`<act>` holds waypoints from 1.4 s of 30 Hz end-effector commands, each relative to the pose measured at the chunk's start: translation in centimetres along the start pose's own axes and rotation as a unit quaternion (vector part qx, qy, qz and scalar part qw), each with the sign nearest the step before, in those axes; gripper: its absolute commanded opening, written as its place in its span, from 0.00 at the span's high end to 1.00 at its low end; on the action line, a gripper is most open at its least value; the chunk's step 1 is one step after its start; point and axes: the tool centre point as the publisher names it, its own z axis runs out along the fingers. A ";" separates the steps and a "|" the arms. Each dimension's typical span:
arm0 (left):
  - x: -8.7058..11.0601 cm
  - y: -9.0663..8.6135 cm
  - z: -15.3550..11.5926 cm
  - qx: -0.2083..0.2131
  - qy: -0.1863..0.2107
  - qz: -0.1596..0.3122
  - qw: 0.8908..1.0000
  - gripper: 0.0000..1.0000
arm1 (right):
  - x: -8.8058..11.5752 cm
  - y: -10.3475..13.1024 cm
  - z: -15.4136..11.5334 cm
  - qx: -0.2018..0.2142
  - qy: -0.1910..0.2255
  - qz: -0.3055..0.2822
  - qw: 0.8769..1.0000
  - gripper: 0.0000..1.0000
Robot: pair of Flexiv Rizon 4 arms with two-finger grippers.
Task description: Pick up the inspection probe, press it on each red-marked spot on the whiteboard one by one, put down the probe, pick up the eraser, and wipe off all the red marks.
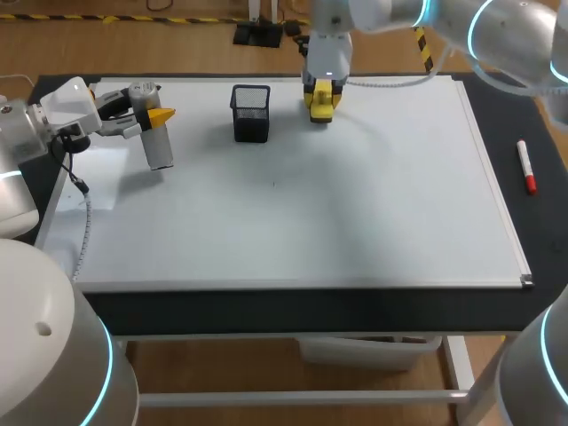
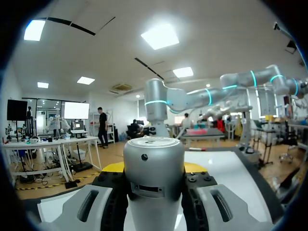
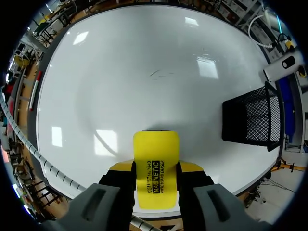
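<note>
Currently, stock of the table, item by item.

- Whiteboard [image 1: 373,213]: lying flat and taking up most of the table. No red marks are showing on it; only a faint grey trace [image 1: 273,184] is sitting near its middle.
- Inspection probe [image 1: 158,146]: a silver cylinder, hanging slightly tilted over the board's left part. Whether its lower end is touching the surface cannot be told.
- Left gripper [image 1: 160,116]: its fingers are pressing the probe's barrel from both sides, so the probe is not yet put down.
- Eraser [image 3: 155,149]: a yellow block, sitting at the board's far edge, just beside the mesh basket [image 1: 251,113].
- Right gripper [image 3: 155,169]: its fingers are clamping the eraser by its two long sides, standing only as far apart as the block is wide. Whether the eraser is resting on the board cannot be told.
- Red marker [image 1: 526,167]: lying off the board, on the dark strip at the table's right.

Step in hand, as a judgement: setting down the eraser, still in the grip. With no red showing, the wiping is looking finished or nearly so. The next move is calling for letting go of the eraser at the board's far edge.
</note>
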 end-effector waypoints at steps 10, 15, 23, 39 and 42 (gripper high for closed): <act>0.1 -0.1 0.1 0.001 -0.002 0.001 1.000 1.00 | -0.3 -1.2 0.7 -0.007 0.012 -0.005 1.000 1.00; 0.1 -0.1 0.1 0.001 -0.002 0.001 1.000 1.00 | -0.3 -1.4 0.9 -0.007 0.016 -0.005 1.000 1.00; 0.1 -0.1 0.1 0.001 -0.002 0.001 1.000 1.00 | -0.3 -1.5 0.9 -0.001 0.018 -0.009 1.000 0.81; 0.1 -0.1 0.1 0.001 -0.002 0.001 1.000 1.00 | 3.4 -0.5 -1.6 0.008 -0.031 0.110 0.993 0.00; 0.1 -0.1 0.1 0.001 -0.002 0.001 1.000 1.00 | 4.5 -0.2 -2.4 0.007 -0.052 0.148 0.988 0.00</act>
